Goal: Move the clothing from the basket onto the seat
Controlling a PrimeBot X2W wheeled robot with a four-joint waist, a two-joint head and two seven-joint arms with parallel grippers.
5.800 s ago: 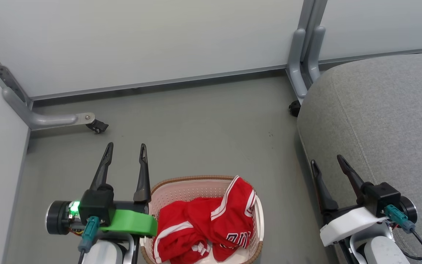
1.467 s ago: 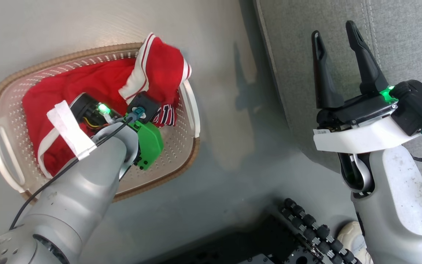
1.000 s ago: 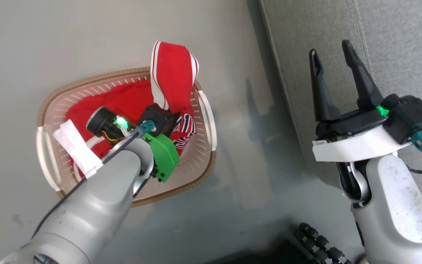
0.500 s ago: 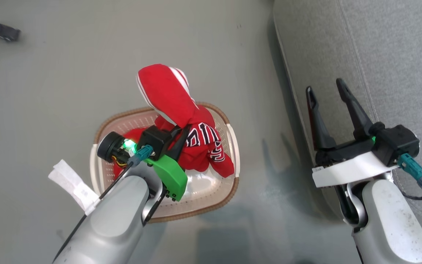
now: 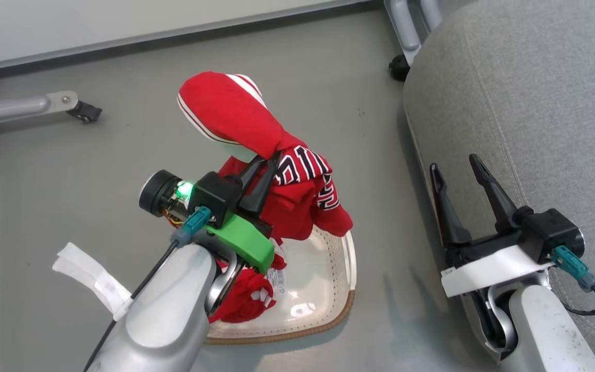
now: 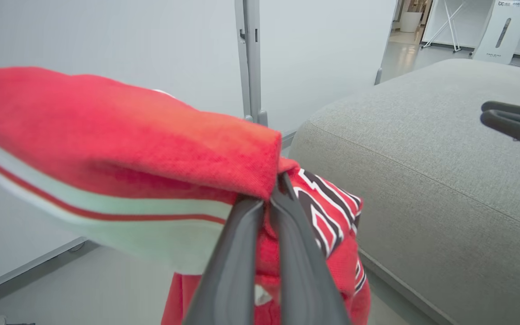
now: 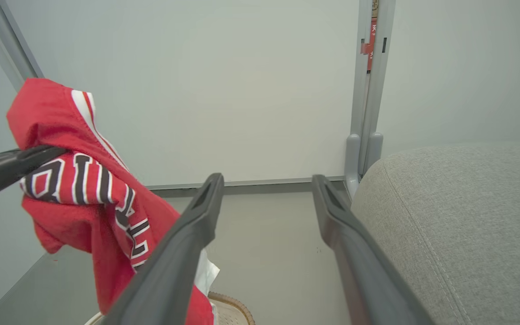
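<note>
My left gripper (image 5: pixel 271 155) is shut on the red clothing (image 5: pixel 235 119), a bunched garment with white stripes and black-and-white lettering, held up above the basket (image 5: pixel 328 268). More red cloth (image 5: pixel 246 302) rests in the basket under my left forearm. In the left wrist view the closed fingers (image 6: pixel 282 216) pinch the clothing (image 6: pixel 129 135), with the seat (image 6: pixel 422 158) to the right. My right gripper (image 5: pixel 453 161) stands open and empty beside the grey seat (image 5: pixel 535 103). In the right wrist view that gripper (image 7: pixel 267 178) is wide open, with the clothing (image 7: pixel 84 189) hanging at the left.
Pale partition panels (image 7: pixel 197 90) close off the far side. Their metal feet carry casters (image 5: pixel 83 109) on the grey floor, one (image 5: pixel 397 67) by the seat's far corner. The basket's brown rim (image 5: pixel 297 333) lies between my two arms.
My left gripper has lifted the clothing up out of the basket. The head camera has tilted, shifting the whole view. The right gripper has stayed open.
</note>
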